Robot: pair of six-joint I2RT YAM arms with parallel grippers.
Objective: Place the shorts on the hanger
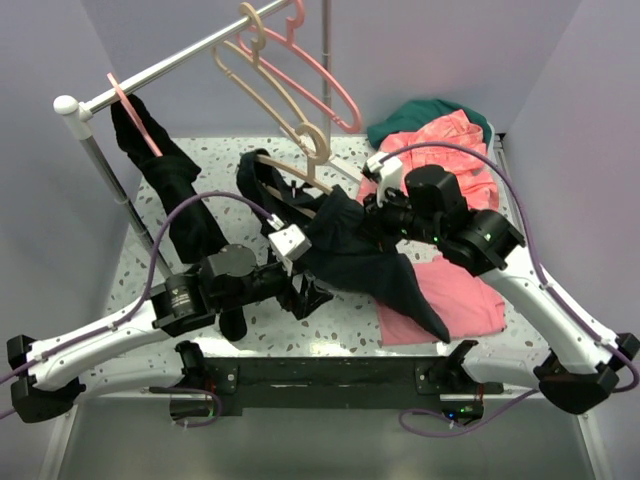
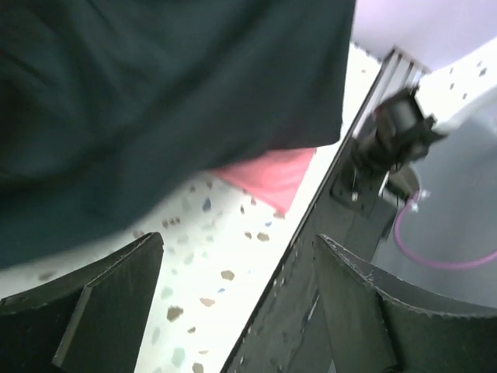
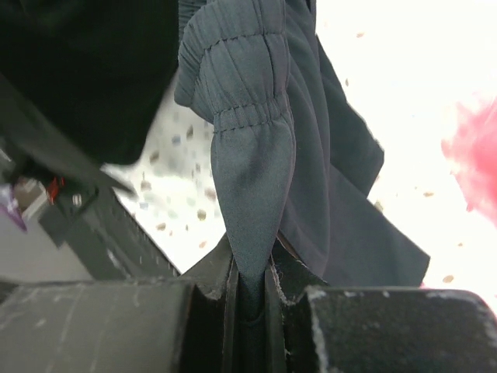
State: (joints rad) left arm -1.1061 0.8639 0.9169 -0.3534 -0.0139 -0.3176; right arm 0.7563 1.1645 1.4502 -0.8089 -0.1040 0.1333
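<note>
The dark shorts (image 1: 350,255) hang bunched over the middle of the table. My right gripper (image 1: 374,216) is shut on a gathered fold of their elastic waistband, which the right wrist view shows pinched in the right gripper (image 3: 252,273) with the shorts (image 3: 248,155) hanging beyond. The beige hanger (image 1: 285,172) lies behind the shorts, its lower bar partly hidden in the fabric. My left gripper (image 1: 303,296) is raised, just left of the shorts. In the left wrist view the left gripper (image 2: 237,260) is open and holds nothing, with the shorts (image 2: 155,93) above it.
A metal rail (image 1: 170,65) at the back left carries a long black garment (image 1: 170,195), a pink hanger (image 1: 325,80) and a beige hanger (image 1: 255,62). A pink folded cloth (image 1: 455,295) lies front right. Coral cloth (image 1: 450,140) and teal cloth (image 1: 420,110) are piled at the back right.
</note>
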